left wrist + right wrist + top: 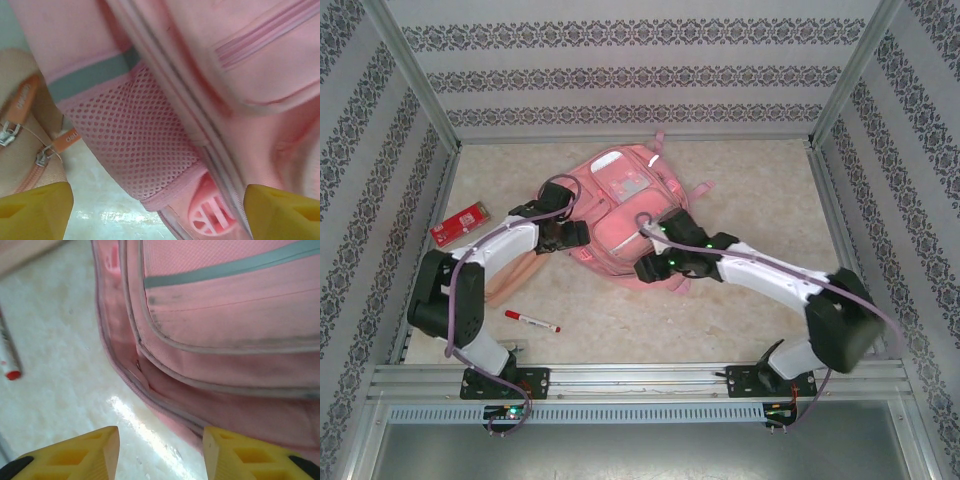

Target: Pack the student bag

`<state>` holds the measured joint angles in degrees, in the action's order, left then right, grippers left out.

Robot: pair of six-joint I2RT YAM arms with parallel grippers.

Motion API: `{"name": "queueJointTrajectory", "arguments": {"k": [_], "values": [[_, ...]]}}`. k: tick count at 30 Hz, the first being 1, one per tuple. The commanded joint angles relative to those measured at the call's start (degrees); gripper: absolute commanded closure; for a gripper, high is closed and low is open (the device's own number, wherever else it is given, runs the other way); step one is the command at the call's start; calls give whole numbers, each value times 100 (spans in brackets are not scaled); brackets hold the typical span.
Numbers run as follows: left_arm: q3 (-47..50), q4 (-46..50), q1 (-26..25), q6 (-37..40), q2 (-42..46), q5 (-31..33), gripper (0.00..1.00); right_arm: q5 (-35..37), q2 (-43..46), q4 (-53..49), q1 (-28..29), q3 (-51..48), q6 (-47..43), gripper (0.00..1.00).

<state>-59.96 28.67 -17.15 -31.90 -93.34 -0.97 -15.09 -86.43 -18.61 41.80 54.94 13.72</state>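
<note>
Arms hide parts of the large pink fabric backpack point(615, 215) on the tabletop point(740, 310); left fingers point(35, 210) and right fingers point(75, 455) gape, empty.

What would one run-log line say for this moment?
student bag: lying on table | left gripper: open, by mesh pocket | right gripper: open, by bag edge | marker: on table, outside bag

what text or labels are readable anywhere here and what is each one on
Nothing can be read with confidence.
orange zipper pulls on the beige pouch: white lettering, too blurred to read
red packet: white print, too small to read
marker: label too small to read
student bag: no legible text
</note>
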Motion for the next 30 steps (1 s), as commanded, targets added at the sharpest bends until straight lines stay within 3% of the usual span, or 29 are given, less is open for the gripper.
{"name": "queueJointTrajectory", "arguments": {"k": [1, 4, 7, 13, 16, 19, 22, 30], "values": [[-168, -171, 21, -521, -286, 416, 12, 699, -343, -124, 49, 470, -352, 49], [-109, -504, 31, -647, -490, 322, 15, 1181, -612, -164, -14, 539, -514, 45], [-127, -950, 3, -591, -744, -56, 25, 982, -809, -275, -339, 453, -104, 46], [-761, -1019, -796, -71, -1200, -182, 27, 1035, -445, -68, -1293, -379, 476, 48], [-1081, -915, -1173, -188, -1488, -247, 28, 608, -385, -127, -2114, -538, 727, 46], [-1505, -338, -1700, -28, -1663, 393, 28, -87, 3, -238, -2642, -493, 807, 46], [-1373, -220, -1899, -324, -1484, 688, 27, -28, 789, -281, -2567, -535, 781, 46], [-278, -848, -1679, -1175, -560, 1077, 18, 517, 2342, -341, -1811, -915, 435, 47]]}}
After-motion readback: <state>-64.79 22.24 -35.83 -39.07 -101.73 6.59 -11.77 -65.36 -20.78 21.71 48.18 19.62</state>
